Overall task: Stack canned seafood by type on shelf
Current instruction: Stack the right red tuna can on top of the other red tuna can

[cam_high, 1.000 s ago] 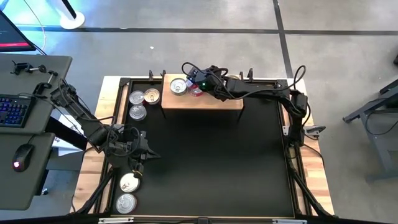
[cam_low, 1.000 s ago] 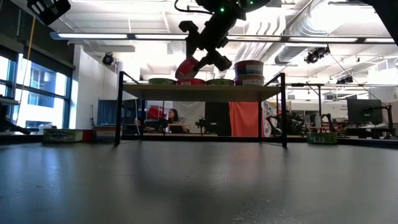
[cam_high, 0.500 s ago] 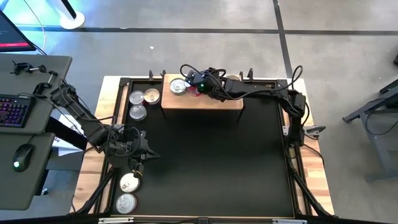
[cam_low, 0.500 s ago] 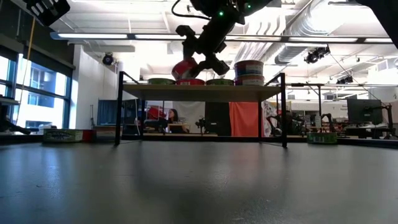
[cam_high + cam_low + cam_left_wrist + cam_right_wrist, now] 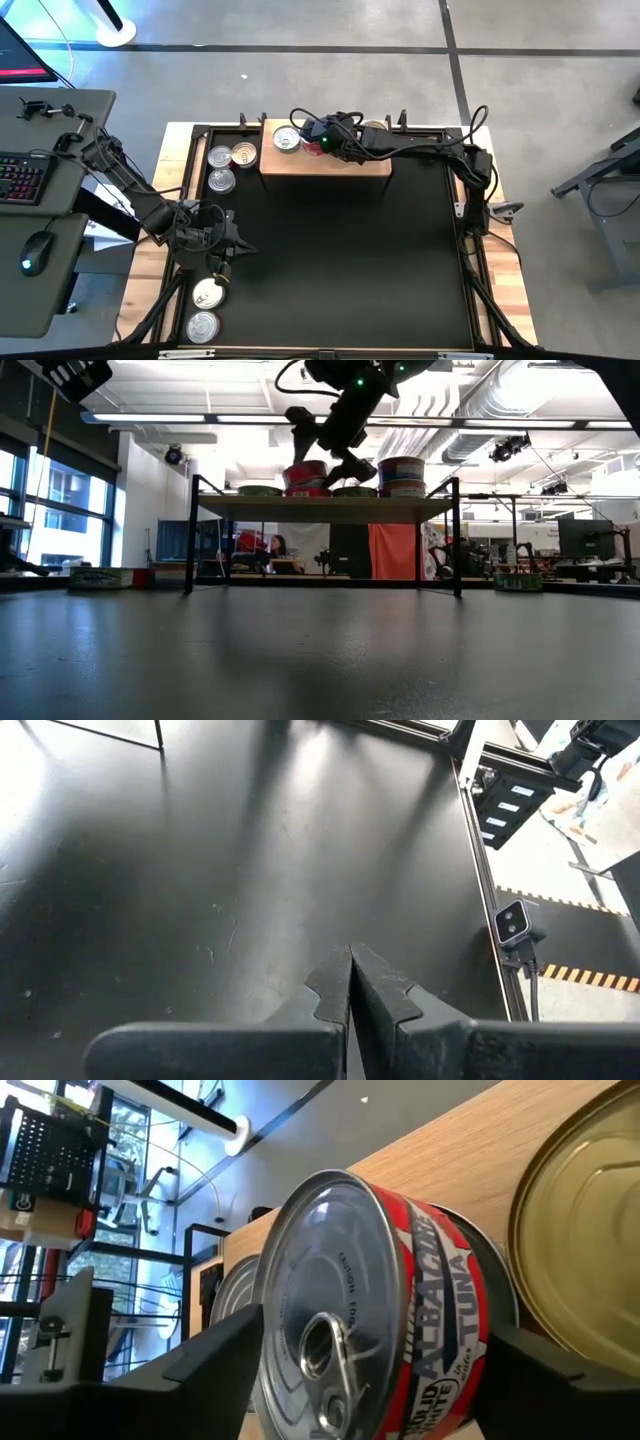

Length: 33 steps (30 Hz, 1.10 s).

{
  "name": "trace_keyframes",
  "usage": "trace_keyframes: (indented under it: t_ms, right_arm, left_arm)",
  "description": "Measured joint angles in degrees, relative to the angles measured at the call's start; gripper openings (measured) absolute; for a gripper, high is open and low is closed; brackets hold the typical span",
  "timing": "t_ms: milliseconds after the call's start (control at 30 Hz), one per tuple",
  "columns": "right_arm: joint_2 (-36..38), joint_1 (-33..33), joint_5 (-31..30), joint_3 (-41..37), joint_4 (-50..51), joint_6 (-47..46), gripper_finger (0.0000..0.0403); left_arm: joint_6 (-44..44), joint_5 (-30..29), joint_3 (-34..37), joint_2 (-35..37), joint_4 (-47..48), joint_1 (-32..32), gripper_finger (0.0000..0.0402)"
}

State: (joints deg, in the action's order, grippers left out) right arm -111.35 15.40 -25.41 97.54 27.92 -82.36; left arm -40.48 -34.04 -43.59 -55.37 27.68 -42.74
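Observation:
The wooden shelf [image 5: 330, 165] stands at the far edge of the black mat. On it a red-labelled tuna can [image 5: 307, 470] rests level on top of another red can [image 5: 308, 490]. My right gripper [image 5: 326, 448] hangs open over this can, one finger on each side of it [image 5: 370, 1310]. Also on the shelf are a silver-lidded can [image 5: 287, 140], a gold-lidded can [image 5: 590, 1230] and a stack of blue-purple cans [image 5: 401, 475]. Over the mat's left part my left gripper [image 5: 240, 245] is shut on nothing [image 5: 350, 970].
Three loose cans [image 5: 228, 163] lie on the mat left of the shelf, and two more [image 5: 205, 308] near the left front corner. The shelf's thin black legs [image 5: 190, 535] stand on the mat. A desk with keyboard and mouse [image 5: 30, 190] is off to the left.
My right gripper has brought the tilted red can down a little onto the red can on the shelf, where it now sits level. The fingers have then opened and let go. My left arm has kept still.

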Motion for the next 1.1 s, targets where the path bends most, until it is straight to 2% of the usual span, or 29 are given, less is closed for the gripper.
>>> trace_keyframes:
  t_ms: [900,1100]
  right_arm:
    - [1.4,0.0,2.9,-0.1,0.4,1.8,0.0303]
    - [2.0,0.0,-0.1,3.7,8.8,1.8,0.0303]
  left_arm:
    - [-0.9,0.0,0.0,0.0,1.8,0.0,0.0]
    - [-0.9,0.0,0.0,0.0,2.7,0.0,0.0]
